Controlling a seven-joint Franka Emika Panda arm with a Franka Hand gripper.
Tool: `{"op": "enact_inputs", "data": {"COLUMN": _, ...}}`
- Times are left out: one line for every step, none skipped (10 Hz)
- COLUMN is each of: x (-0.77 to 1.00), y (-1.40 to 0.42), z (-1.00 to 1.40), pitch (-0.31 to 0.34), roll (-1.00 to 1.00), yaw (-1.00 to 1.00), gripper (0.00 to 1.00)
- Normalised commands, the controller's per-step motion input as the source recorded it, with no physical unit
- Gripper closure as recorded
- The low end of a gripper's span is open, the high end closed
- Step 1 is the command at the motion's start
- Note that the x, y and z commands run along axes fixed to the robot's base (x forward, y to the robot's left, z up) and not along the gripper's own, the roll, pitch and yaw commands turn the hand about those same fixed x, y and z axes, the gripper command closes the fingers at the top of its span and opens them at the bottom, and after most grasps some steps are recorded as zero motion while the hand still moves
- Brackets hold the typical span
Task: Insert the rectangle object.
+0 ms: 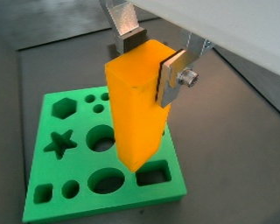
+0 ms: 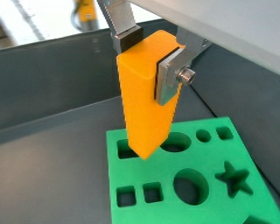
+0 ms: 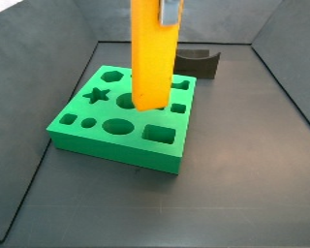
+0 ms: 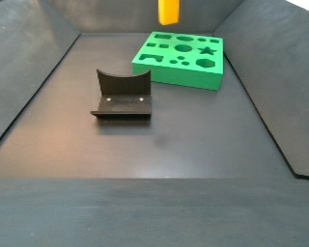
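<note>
the claw (image 1: 150,61) hangs above the green board (image 1: 60,175), its flat silver fingers (image 1: 171,77) clamped on the upper part of the rectangle object (image 1: 140,105), so it is gripping the bar rather than standing open. the hold sits high on the bar, which leaves most of its length free below the pads, presumably so the lower end can go into a hole without the fingers meeting the board. the bar is carried upright, end down; in both wrist views its lower tip hovers over the board's holes, near a round hole and a rectangular one, and in a side view the bar (image 3: 148,58) appears to end just above the board's top face (image 3: 80,131), though i cannot tell whether it touches. it does not look seated in any hole yet, so the insertion seems not yet done, and the tip likely needs lining up with the matching rectangular opening. farther out, the board lies flat on the dark surface (image 4: 183,154), and the fixture (image 4: 123,96) stands close to it, with nothing between them.
</note>
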Motion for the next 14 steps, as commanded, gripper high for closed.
{"op": "enact_inputs", "data": {"x": 0.00, "y": -0.18, "z": -0.25, "pitch": 0.000, "roll": 0.00, "yaw": -0.99, "gripper": 1.00}}
{"op": "enact_inputs", "data": {"x": 0.00, "y": -0.18, "z": -0.25, "pitch": 0.000, "roll": 0.00, "yaw": -0.99, "gripper": 1.00}}
{"op": "enact_inputs", "data": {"x": 0.00, "y": -0.18, "z": -0.25, "pitch": 0.000, "roll": 0.00, "yaw": -0.99, "gripper": 1.00}}
{"op": "enact_inputs", "data": {"x": 0.00, "y": -0.13, "z": -0.25, "pitch": 0.000, "roll": 0.00, "yaw": -1.00, "gripper": 1.00}}
{"op": "enact_inputs", "data": {"x": 0.00, "y": -0.11, "z": -0.25, "pitch": 0.000, "roll": 0.00, "yaw": -1.00, "gripper": 1.00}}
{"op": "enact_inputs", "data": {"x": 0.00, "y": -0.10, "z": -0.25, "pitch": 0.000, "roll": 0.00, "yaw": -1.00, "gripper": 1.00}}
{"op": "enact_inputs", "data": {"x": 0.00, "y": -0.10, "z": -0.19, "pitch": 0.000, "roll": 0.00, "yaw": -1.00, "gripper": 1.00}}
{"op": "enact_inputs", "data": {"x": 0.12, "y": -0.11, "z": 0.00, "pitch": 0.000, "roll": -0.07, "yaw": -0.91, "gripper": 1.00}}
{"op": "enact_inputs", "data": {"x": 0.44, "y": -0.13, "z": 0.00, "pitch": 0.000, "roll": -0.09, "yaw": -0.61, "gripper": 1.00}}
{"op": "enact_inputs", "data": {"x": 0.65, "y": -0.20, "z": -0.14, "pitch": 0.000, "roll": 0.00, "yaw": -0.40, "gripper": 1.00}}
{"op": "enact_inputs", "data": {"x": 0.67, "y": -0.16, "z": -0.17, "pitch": 0.000, "roll": 0.00, "yaw": -0.36, "gripper": 1.00}}
{"op": "enact_inputs", "data": {"x": 0.00, "y": 0.00, "z": -0.11, "pitch": 0.031, "roll": 0.08, "yaw": 0.00, "gripper": 1.00}}
{"op": "enact_inputs", "data": {"x": 0.03, "y": 0.00, "z": -0.17, "pitch": 0.000, "roll": 0.10, "yaw": 0.00, "gripper": 1.00}}
{"op": "enact_inputs", "data": {"x": 0.00, "y": 0.01, "z": -0.23, "pitch": 0.000, "roll": 0.08, "yaw": 0.02, "gripper": 1.00}}
